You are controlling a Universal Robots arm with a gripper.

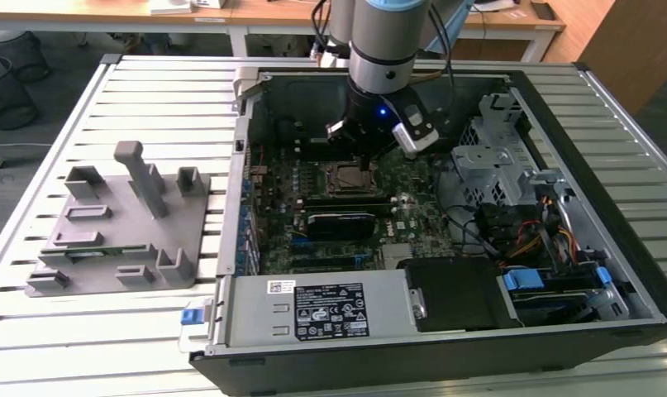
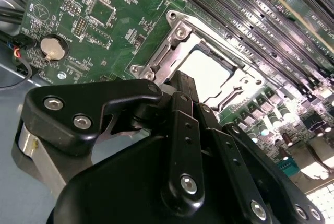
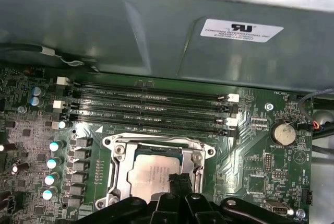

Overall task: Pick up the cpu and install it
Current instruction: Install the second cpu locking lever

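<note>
**Silver chip sits in its socket, my gripper right above it**

Silver and square, the cpu (image 3: 153, 177) lies flat inside the metal socket frame (image 3: 117, 153) on the green motherboard (image 3: 261, 172). I see it low in the middle of the first wrist view, and in the second wrist view it is the pale square just above the black gripper (image 2: 183, 80). In the exterior view the gripper (image 1: 365, 169) hangs over the socket (image 1: 348, 179), in the upper middle of the open computer case (image 1: 444, 351).

The fingers are closed. I think the chip is already seated.

To do this step well, I judge that the chip must lie level in the frame, with no corner tipped up. Any push should be soft and straight down.

Room is tight. Long black memory slots (image 3: 151, 106) run just beside the socket, and small silver-topped cans (image 3: 52, 164) stand near the frame. The case rests on a white slatted table (image 1: 157, 99), with a grey plastic fixture (image 1: 118, 227) at middle left. Wooden desks (image 1: 267, 10) stand at the top of the exterior view.
</note>
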